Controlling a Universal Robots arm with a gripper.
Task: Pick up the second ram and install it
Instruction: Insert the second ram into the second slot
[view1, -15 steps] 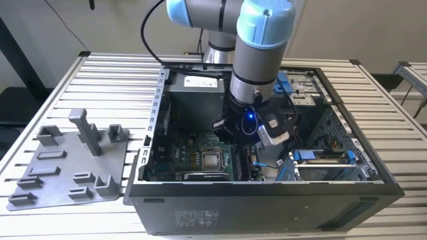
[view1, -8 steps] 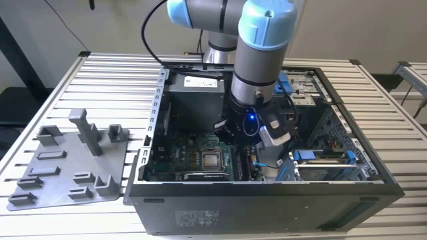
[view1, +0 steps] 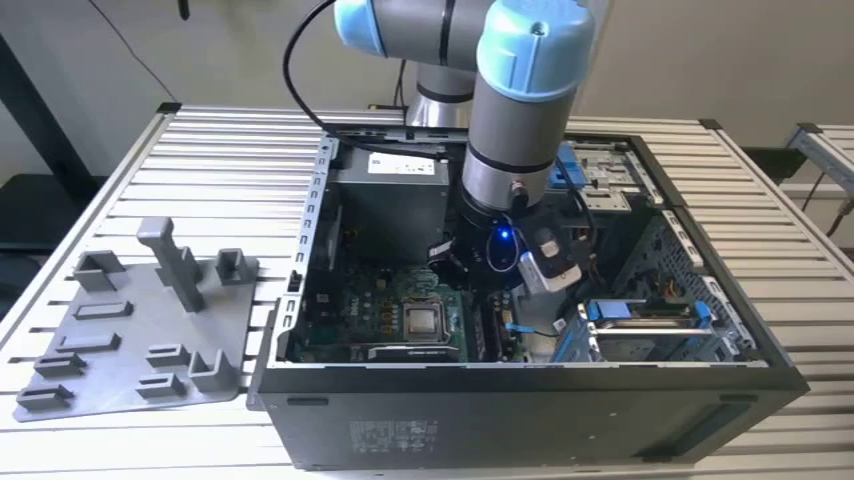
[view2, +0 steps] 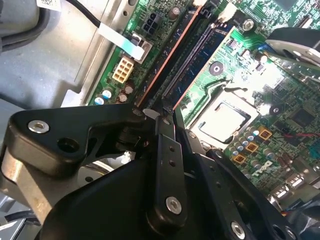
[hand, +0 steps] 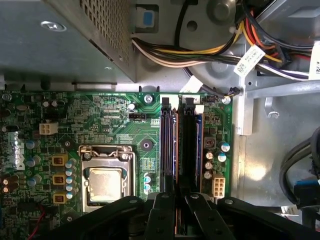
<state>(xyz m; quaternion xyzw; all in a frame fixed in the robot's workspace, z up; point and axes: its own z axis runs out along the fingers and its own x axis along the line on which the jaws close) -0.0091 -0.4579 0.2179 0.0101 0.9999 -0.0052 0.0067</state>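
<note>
An open computer case (view1: 534, 425) lies on the slatted counter (view1: 200, 135). It holds a green motherboard (view1: 380, 300) with a CPU socket (view1: 424, 322), and the arm (view1: 514, 140) reaches down into it. On the exterior view's left, a grey holder plate (view1: 127, 340) with upright blocks sits just beside the case.

In the second wrist view the gripper (view2: 159, 116) is at the memory slots. The second ram (view2: 169, 70) stands on edge in the slot nearer the white power connector (view2: 122, 70). It runs straight away from the fingers (view2: 166, 145), which are clenched on its near end. A blue-edged slot (view2: 196, 54) lies between it and the socket.

The first wrist view looks straight down and adds the perforated power supply box (hand: 60, 40) and a bundle of coloured cables (hand: 200, 50) beyond the slots' far ends. Here the ram is a dark band meeting the fingers at its near end.
</note>
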